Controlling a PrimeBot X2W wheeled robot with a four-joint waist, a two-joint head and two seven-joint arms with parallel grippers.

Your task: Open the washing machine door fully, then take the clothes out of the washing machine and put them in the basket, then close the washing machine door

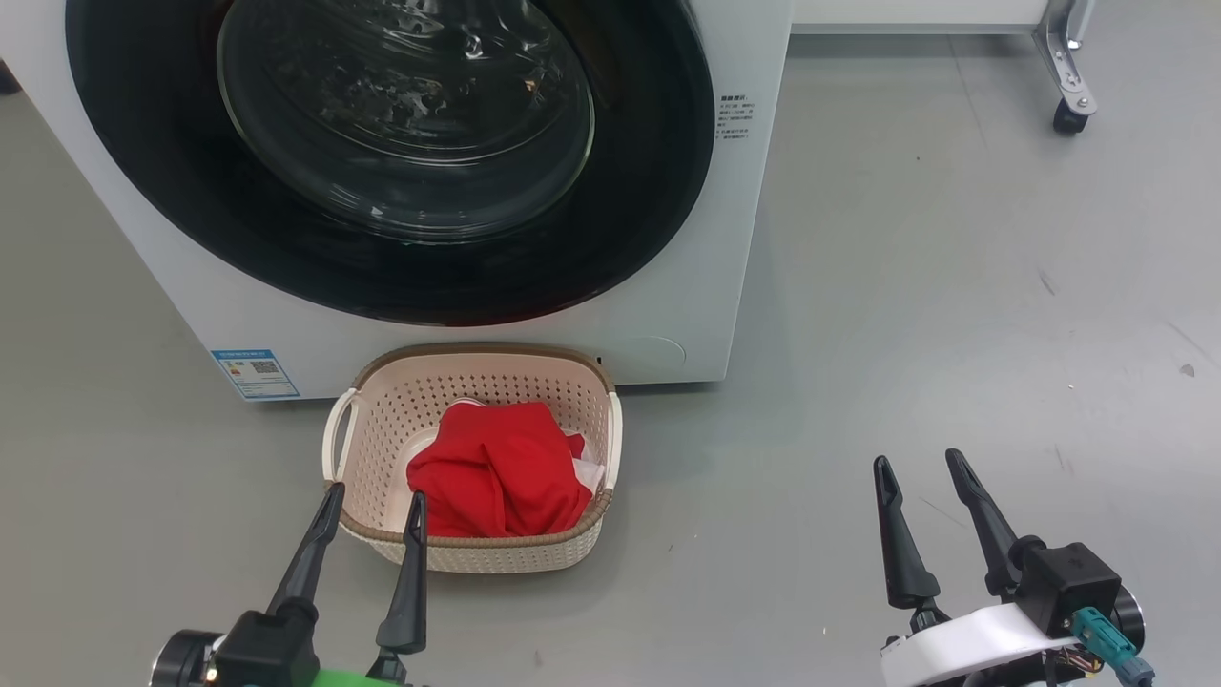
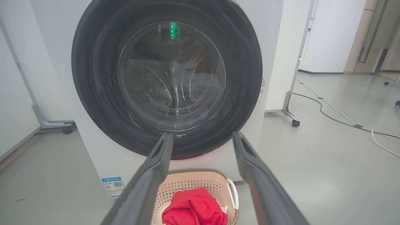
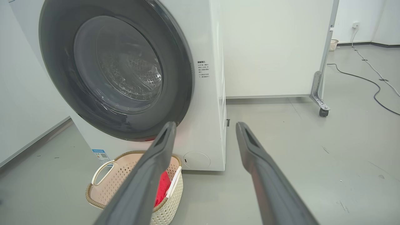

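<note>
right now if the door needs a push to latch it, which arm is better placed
Left, probably. The left fingers, open, point straight at the washing machine door; the right fingers sit off to its right over the floor.

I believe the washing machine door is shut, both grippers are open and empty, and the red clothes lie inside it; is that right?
Not quite: the head view shows the red clothes in the basket, not inside the machine. The door is shut, and the left gripper and right gripper are open and empty.
</note>
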